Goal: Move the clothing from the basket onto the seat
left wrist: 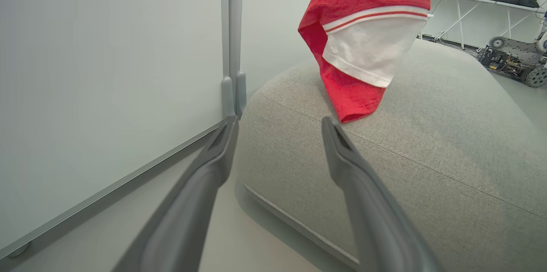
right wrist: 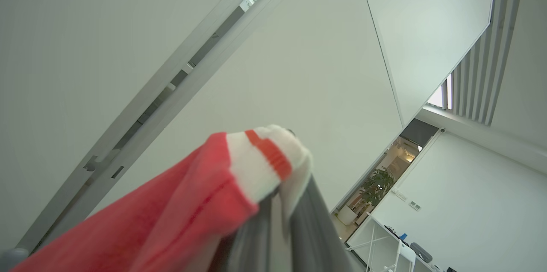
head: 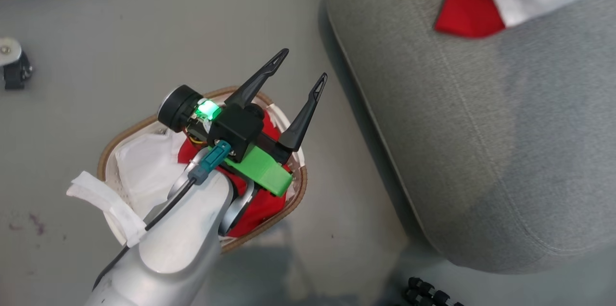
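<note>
Our right hand (right wrist: 284, 208) clamps red-white striped garment (left wrist: 363, 36) near edge of grey woven seat (head: 481, 128); released here, may slide off; left hand (head: 303, 64) spread, empty, over cream perforated basket (head: 120, 138).

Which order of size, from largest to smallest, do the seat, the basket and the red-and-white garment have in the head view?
1. seat, largest, although the frame cuts it.
2. basket, partly covered.
3. red-and-white garment, counting its visible part; the frame cuts it, so this rank is unsure.
</note>
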Motion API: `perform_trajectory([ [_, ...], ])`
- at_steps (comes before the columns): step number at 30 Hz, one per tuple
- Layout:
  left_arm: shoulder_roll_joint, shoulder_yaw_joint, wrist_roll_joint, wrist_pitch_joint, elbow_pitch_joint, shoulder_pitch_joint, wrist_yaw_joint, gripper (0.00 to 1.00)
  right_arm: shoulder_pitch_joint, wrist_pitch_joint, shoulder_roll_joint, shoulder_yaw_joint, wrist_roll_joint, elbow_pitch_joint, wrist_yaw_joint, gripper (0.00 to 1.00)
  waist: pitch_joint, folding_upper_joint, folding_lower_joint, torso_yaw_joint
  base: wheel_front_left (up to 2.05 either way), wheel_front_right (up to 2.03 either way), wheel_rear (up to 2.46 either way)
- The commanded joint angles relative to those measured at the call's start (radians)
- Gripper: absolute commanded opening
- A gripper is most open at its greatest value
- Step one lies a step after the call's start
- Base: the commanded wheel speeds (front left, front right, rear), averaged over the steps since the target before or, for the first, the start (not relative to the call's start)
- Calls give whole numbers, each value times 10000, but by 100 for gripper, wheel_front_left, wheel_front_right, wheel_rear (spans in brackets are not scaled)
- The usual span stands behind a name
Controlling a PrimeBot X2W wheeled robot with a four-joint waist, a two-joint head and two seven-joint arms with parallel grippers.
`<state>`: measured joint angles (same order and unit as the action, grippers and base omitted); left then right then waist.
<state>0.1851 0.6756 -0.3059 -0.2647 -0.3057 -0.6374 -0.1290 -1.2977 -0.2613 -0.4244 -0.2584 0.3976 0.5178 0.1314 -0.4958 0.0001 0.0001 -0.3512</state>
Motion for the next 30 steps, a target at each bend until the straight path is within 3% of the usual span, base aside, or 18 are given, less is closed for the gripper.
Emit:
perform_trajectory([
  [1,94,-1,19,4,58,-263,-27,100,-280,71,-96,-163,179,217,-14,0,-856,-1,-1,738,0,0,0],
  [5,133,9,19,4,166,-432,-27,100,-537,189,-235,-627,558,790,-15,0,-1249,-1,-1,923,0,0,0],
  [11,230,-2,45,4,237,-733,-27,100,401,196,285,-1704,934,1923,-15,0,-1861,-1,-1,1136,0,0,0],
  [20,254,-168,-6,4,20,-783,-27,100,2668,-29,1510,-3346,1301,2779,-15,0,-1935,-1,-1,1284,0,0,0],
  [24,252,-324,-46,4,-131,-489,-27,100,3764,-44,2168,-3583,899,2281,-15,0,-1536,-1,-1,1178,0,0,0],
  [25,246,-402,-36,3,-140,-442,-27,100,4041,-45,2339,-3611,732,2088,-15,10,-1394,-1,-1,1144,0,0,0],
  [26,233,-466,-25,4,-161,-411,-27,100,4269,-46,2423,-3561,605,1908,-15,37,-1284,-1,-1,1123,0,0,0],
  [27,225,-534,-3,4,-177,-354,-27,100,4570,-47,2544,-3479,423,1665,-15,83,-1133,-1,-1,1091,0,0,0],
  [28,205,-577,-3,4,-203,-282,-27,100,4799,-46,2649,-3418,275,1522,-15,100,-1001,-1,-1,1071,0,0,0],
  [30,158,-651,-7,4,-249,-134,-27,100,5195,-49,2806,-3255,31,1205,-15,100,-717,-1,-1,1042,0,0,0],
])
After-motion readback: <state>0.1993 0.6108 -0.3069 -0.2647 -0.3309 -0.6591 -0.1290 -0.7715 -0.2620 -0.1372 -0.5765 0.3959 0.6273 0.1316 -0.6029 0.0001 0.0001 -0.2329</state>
